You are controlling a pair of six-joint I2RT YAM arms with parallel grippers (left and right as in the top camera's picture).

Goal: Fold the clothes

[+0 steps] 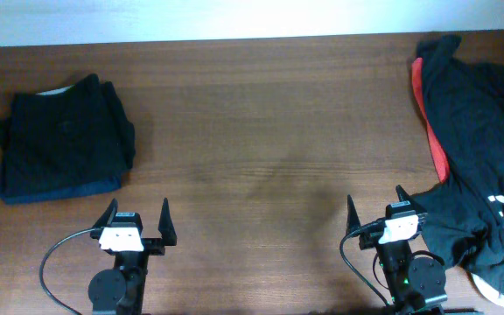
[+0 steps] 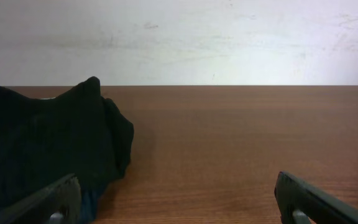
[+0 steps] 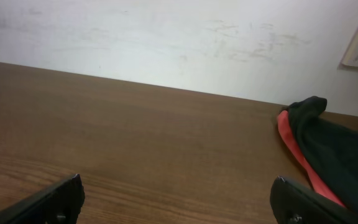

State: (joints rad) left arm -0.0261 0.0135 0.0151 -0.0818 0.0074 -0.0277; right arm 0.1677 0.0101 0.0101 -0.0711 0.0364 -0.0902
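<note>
Left gripper point(image 1: 138, 210) & right gripper point(image 1: 374, 206) gape empty; risk: right one grabs 2+ layers of tangled black-red clothes pile point(image 1: 479, 131), botching fold.

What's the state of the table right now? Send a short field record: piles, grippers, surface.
folded stack: dark garments, squared up, left side of the table
unfolded pile: crumpled black fabric with red edging, right edge of the table
left gripper: open, empty, near edge, just in front of the folded stack
right gripper: open, empty, unfolded pile close on its right
table: brown wood
</note>
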